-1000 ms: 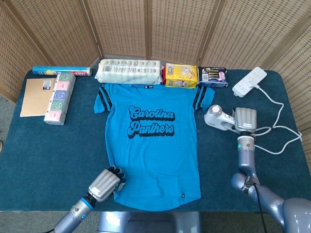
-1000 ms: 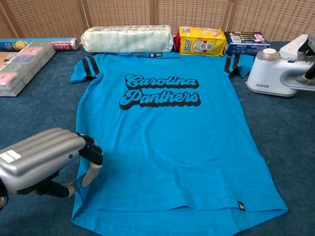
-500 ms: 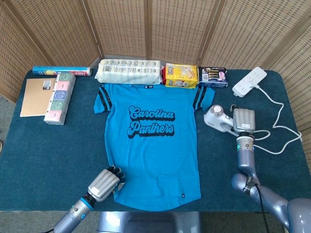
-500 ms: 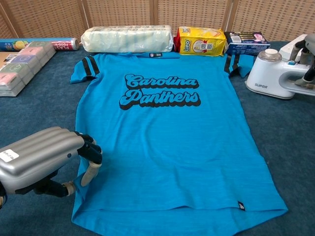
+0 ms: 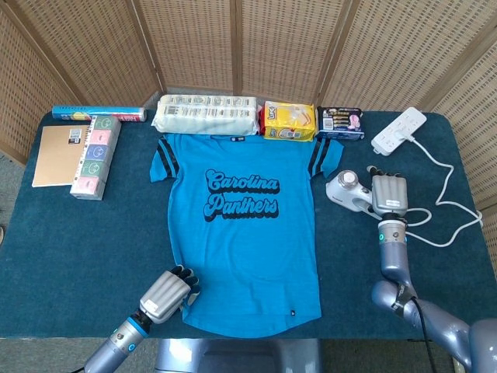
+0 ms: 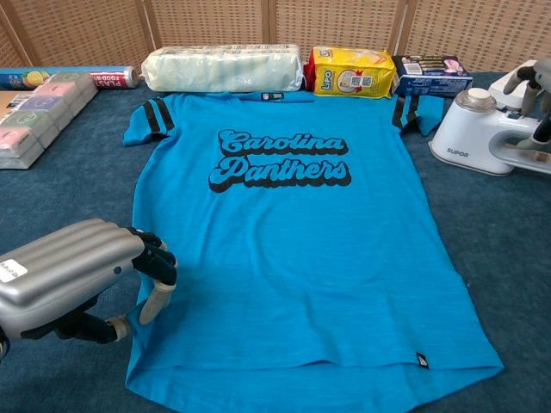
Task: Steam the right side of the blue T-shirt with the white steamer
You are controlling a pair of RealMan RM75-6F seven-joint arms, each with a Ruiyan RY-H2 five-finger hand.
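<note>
The blue T-shirt (image 5: pixel 245 233) (image 6: pixel 284 241) lies flat on the table, collar at the far side. Just beyond its right sleeve stands the white steamer (image 5: pixel 347 189) (image 6: pixel 478 133). My right hand (image 5: pixel 389 194) (image 6: pixel 535 82) lies over the steamer's handle with its fingers spread and lifted; most of it is cut off at the chest view's edge. My left hand (image 5: pixel 169 291) (image 6: pixel 77 280) is at the shirt's lower left corner, fingers curled, pinching the hem edge against the thumb.
Along the far edge lie a tissue pack (image 5: pixel 206 114), a yellow bag (image 5: pixel 289 121) and a dark box (image 5: pixel 339 123). A power strip (image 5: pixel 398 130) and its white cable (image 5: pixel 450 210) are at the right. A notebook (image 5: pixel 58 155) and pastel boxes (image 5: pixel 96 155) sit left.
My right hand's fingers have uncurled and spread over the steamer handle, and the steamer has shifted slightly. The left hand has stayed at the hem.
</note>
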